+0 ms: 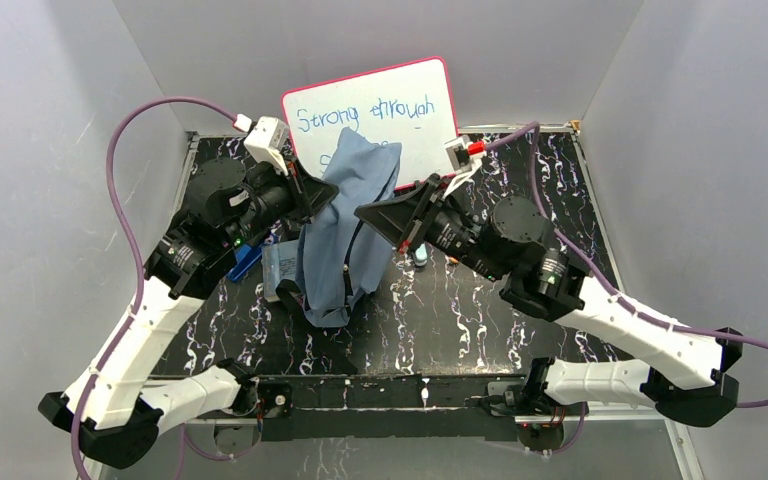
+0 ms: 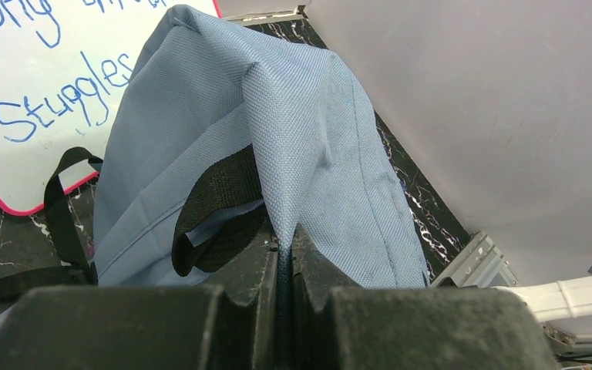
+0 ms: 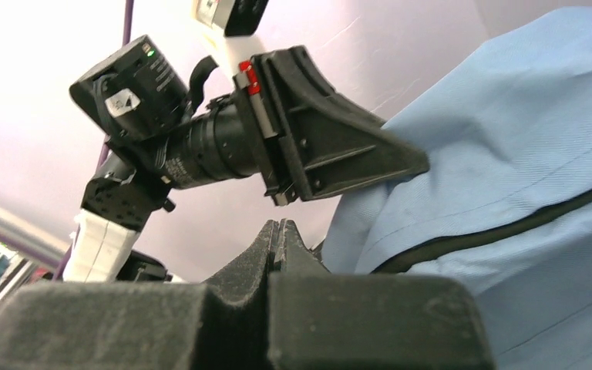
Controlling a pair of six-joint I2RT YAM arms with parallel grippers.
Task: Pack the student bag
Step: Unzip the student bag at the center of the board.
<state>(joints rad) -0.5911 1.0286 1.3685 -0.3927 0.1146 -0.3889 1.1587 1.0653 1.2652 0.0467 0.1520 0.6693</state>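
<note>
The student bag (image 1: 345, 235), grey-blue fabric with a dark zipper line, is held up from the black marbled table (image 1: 480, 310). My left gripper (image 2: 285, 235) is shut on a fold of the bag (image 2: 293, 116) near its black handle (image 2: 216, 193). From above, the left gripper (image 1: 332, 195) grips the bag's upper left side. My right gripper (image 3: 277, 226) is shut, its tips pressed together over the right part of the bag (image 3: 509, 154) where the zipper (image 3: 493, 223) ends; I see nothing between them. From above, the right gripper (image 1: 362, 213) hovers over the bag's right side.
A pink-framed whiteboard (image 1: 370, 105) with blue writing leans on the back wall behind the bag. A dark blue object (image 1: 245, 262) and a pale blue flat item (image 1: 280, 265) lie left of the bag. A small item (image 1: 420, 258) stands under the right arm. Grey walls enclose the table.
</note>
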